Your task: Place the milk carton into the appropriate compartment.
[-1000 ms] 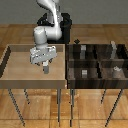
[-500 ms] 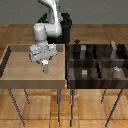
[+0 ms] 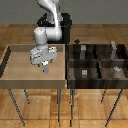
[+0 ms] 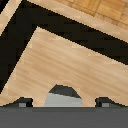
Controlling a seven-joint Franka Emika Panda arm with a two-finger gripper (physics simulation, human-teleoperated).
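pale-grey milk carton point(image 3: 46, 68) stands upright, long axis vertical, between the open gripper's fingers on the light tray point(image 3: 15, 75), frame left.

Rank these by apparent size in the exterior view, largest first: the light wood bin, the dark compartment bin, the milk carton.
1-2. Light wood bin and dark compartment bin: look about alike, so no ranking between them.
3. Milk carton: by far the smallest, at the claw.
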